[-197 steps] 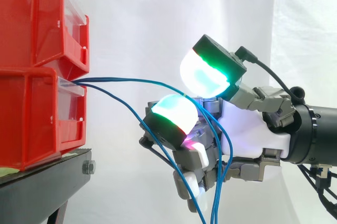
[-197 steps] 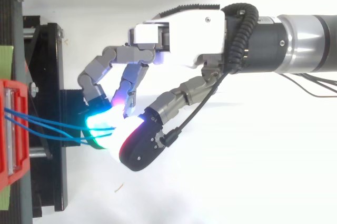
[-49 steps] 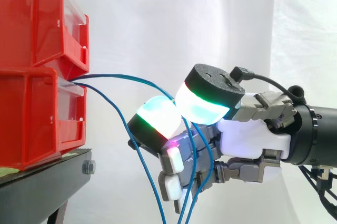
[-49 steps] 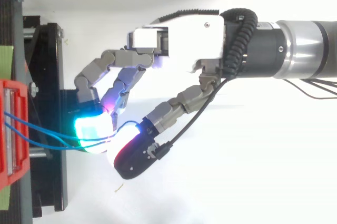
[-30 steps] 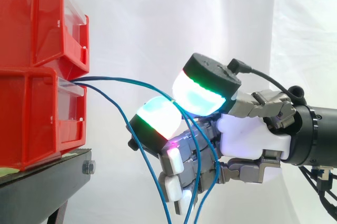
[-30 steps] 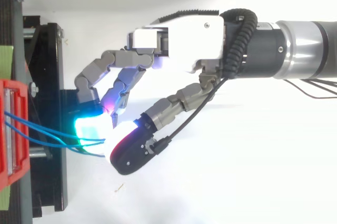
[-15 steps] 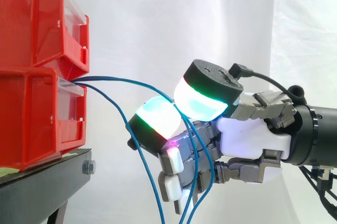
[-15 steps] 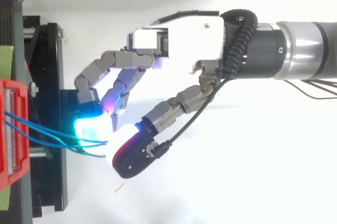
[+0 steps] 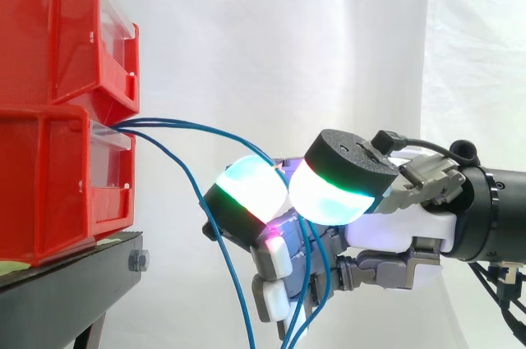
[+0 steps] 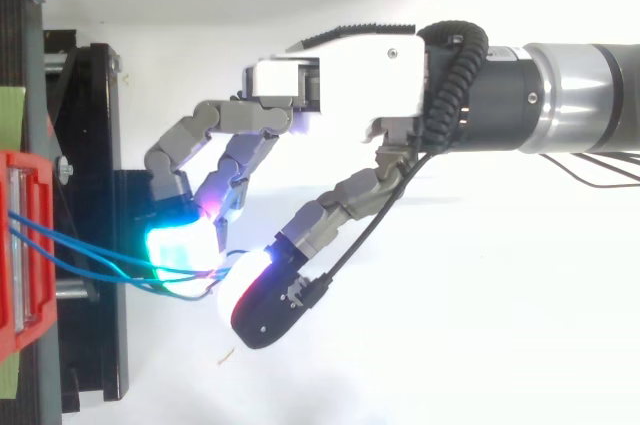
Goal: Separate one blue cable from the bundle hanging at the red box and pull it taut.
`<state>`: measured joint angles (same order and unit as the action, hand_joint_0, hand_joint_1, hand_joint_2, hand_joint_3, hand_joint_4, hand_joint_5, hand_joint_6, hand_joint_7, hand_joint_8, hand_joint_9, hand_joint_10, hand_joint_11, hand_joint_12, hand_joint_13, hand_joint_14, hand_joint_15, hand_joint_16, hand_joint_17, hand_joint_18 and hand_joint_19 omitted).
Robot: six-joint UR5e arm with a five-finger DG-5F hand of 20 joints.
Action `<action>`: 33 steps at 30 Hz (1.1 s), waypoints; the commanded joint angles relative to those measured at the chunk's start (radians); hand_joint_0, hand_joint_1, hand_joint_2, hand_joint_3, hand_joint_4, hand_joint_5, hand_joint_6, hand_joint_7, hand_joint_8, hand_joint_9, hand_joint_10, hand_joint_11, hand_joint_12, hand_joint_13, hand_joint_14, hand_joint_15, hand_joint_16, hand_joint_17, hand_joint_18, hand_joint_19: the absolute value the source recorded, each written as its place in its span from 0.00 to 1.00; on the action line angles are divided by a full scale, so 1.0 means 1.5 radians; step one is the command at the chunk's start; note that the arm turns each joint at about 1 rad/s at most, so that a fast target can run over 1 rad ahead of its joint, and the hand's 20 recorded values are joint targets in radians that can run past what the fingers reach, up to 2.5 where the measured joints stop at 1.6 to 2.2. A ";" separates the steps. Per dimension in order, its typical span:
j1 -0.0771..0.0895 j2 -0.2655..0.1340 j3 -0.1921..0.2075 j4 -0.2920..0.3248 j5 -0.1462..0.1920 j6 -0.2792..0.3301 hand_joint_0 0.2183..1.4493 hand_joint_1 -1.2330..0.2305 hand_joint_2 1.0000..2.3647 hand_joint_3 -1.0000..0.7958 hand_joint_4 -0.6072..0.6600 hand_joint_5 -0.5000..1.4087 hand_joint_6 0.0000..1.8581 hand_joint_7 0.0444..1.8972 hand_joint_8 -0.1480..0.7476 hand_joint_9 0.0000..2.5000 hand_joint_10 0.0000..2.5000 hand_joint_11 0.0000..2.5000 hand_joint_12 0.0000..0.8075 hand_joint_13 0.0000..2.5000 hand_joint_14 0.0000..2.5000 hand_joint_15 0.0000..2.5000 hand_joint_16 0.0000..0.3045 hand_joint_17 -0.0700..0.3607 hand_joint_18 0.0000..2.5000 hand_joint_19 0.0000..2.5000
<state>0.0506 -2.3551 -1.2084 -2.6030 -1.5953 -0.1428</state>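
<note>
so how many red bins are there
2, stacked at the left: the upper bin, and the lower bin beneath it on the black stand. Others may sit above the picture's edge.

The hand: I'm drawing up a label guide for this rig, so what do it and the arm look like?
The hand has a white shell body and grey segmented metal fingers. Its fingertips are thick rounded pads glowing white and cyan, some edged green, with black backs. The arm is a cylinder, black near the hand, then silver.
</note>
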 commanded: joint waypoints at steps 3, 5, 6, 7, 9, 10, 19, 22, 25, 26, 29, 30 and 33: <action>0.000 0.000 0.000 0.000 0.001 0.001 0.32 0.31 0.00 0.28 0.59 0.18 0.48 0.60 0.57 0.39 0.01 0.32 0.48 0.38 0.01 0.21 0.15 0.40 0.39 0.21; 0.000 -0.001 0.000 0.002 0.003 0.002 0.31 0.32 0.00 0.28 0.60 0.18 0.47 0.60 0.57 0.39 0.01 0.32 0.48 0.38 0.01 0.21 0.15 0.40 0.39 0.21; 0.000 0.000 0.000 0.003 0.003 0.002 0.30 0.32 0.00 0.28 0.60 0.18 0.47 0.61 0.57 0.39 0.01 0.32 0.48 0.38 0.01 0.21 0.15 0.41 0.39 0.21; 0.000 0.000 -0.001 0.003 0.003 0.002 0.30 0.32 0.00 0.28 0.60 0.18 0.47 0.60 0.57 0.39 0.01 0.32 0.49 0.38 0.01 0.21 0.15 0.41 0.39 0.22; 0.000 0.000 0.000 0.003 0.003 0.002 0.30 0.31 0.00 0.28 0.61 0.18 0.47 0.60 0.57 0.39 0.01 0.32 0.49 0.38 0.01 0.21 0.16 0.41 0.39 0.21; 0.000 -0.001 0.000 0.003 0.003 0.002 0.29 0.31 0.00 0.28 0.61 0.18 0.47 0.59 0.57 0.39 0.01 0.32 0.49 0.38 0.01 0.21 0.16 0.41 0.39 0.21; 0.001 0.000 0.000 0.003 0.003 0.000 0.33 0.38 0.00 0.31 0.58 0.18 0.45 0.59 0.57 0.39 0.01 0.31 0.49 0.38 0.01 0.22 0.16 0.42 0.39 0.23; 0.001 -0.001 0.000 0.003 0.003 0.000 0.33 0.39 0.01 0.36 0.59 0.18 0.43 0.59 0.56 0.37 0.01 0.30 0.50 0.37 0.01 0.21 0.16 0.42 0.38 0.23; 0.001 -0.001 -0.001 0.002 0.003 0.000 0.33 0.39 0.01 0.38 0.60 0.19 0.40 0.59 0.56 0.37 0.01 0.30 0.50 0.37 0.01 0.21 0.16 0.42 0.38 0.23; 0.001 0.000 -0.001 0.002 0.003 0.001 0.33 0.39 0.01 0.39 0.61 0.20 0.37 0.61 0.56 0.36 0.01 0.29 0.50 0.37 0.01 0.21 0.16 0.42 0.38 0.23; 0.001 -0.001 -0.001 0.003 0.004 0.001 0.34 0.40 0.01 0.41 0.62 0.20 0.34 0.66 0.56 0.36 0.01 0.28 0.49 0.37 0.01 0.21 0.16 0.42 0.38 0.23; 0.001 0.000 -0.002 0.003 0.004 0.000 0.35 0.40 0.01 0.42 0.62 0.20 0.33 0.67 0.56 0.36 0.01 0.28 0.49 0.37 0.01 0.21 0.16 0.42 0.38 0.24; 0.002 0.000 -0.002 0.003 0.006 0.001 0.36 0.41 0.01 0.43 0.62 0.20 0.32 0.69 0.56 0.36 0.01 0.28 0.49 0.37 0.01 0.21 0.16 0.42 0.38 0.23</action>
<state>0.0525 -2.3552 -1.2113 -2.5989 -1.5880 -0.1416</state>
